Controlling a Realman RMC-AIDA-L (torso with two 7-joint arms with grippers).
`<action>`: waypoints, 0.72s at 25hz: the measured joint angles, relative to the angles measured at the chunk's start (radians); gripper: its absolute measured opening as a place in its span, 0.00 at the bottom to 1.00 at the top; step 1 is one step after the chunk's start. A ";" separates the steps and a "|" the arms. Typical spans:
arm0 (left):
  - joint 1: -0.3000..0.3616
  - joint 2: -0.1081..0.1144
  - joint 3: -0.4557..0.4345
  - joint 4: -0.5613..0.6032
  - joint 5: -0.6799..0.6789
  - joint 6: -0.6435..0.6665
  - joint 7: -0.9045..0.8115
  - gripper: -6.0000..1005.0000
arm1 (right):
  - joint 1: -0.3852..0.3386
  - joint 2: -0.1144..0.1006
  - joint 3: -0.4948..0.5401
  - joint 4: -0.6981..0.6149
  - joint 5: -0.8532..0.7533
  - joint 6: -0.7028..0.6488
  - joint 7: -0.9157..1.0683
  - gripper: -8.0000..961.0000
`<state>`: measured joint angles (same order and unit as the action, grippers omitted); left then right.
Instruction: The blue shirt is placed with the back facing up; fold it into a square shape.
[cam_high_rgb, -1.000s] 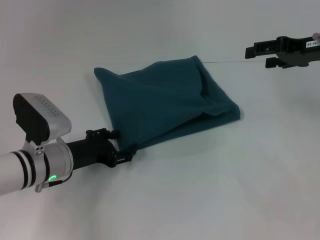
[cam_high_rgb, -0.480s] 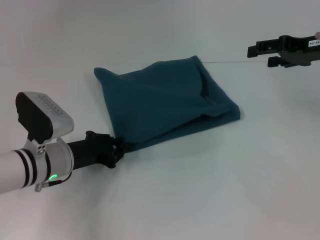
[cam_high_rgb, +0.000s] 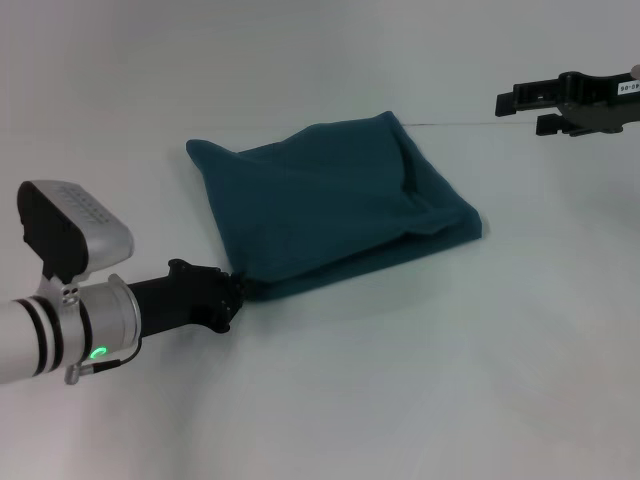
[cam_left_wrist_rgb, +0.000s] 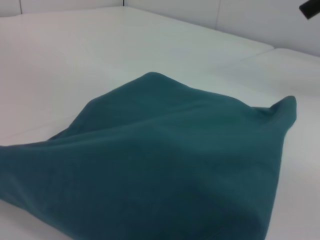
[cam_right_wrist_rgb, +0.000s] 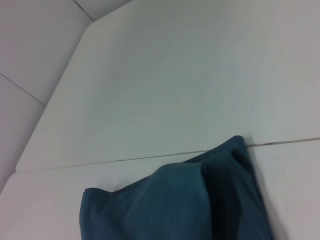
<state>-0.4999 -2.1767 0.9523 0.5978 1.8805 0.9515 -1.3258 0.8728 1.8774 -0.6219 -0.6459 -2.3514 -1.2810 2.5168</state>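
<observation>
The blue shirt lies folded into a rough square in the middle of the white table, plain side up, with no letters showing. My left gripper is at its near left corner and looks shut on that corner. The left wrist view shows the cloth close up, rising from the pinched corner. My right gripper hovers open and empty at the far right, apart from the shirt. The right wrist view shows the shirt's far right corner.
The white table stretches all around the shirt. A thin seam runs across the table from the shirt's far right corner towards the right gripper. No other objects show.
My left gripper has closed from open onto the shirt's near left corner and drawn it slightly to the left. The right gripper has stayed in place.
</observation>
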 joint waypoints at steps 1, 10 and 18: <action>0.007 0.000 0.002 0.011 0.000 0.006 -0.009 0.07 | -0.001 0.000 0.000 0.000 0.001 0.000 0.000 0.88; 0.074 0.001 0.000 0.074 0.001 0.096 -0.027 0.06 | -0.006 -0.003 0.001 0.003 0.012 -0.004 0.000 0.88; 0.147 0.002 -0.004 0.132 0.006 0.131 -0.045 0.05 | -0.006 -0.003 0.001 0.008 0.012 -0.005 0.000 0.88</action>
<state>-0.3529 -2.1751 0.9487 0.7298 1.8865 1.0826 -1.3704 0.8666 1.8743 -0.6212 -0.6381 -2.3392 -1.2858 2.5173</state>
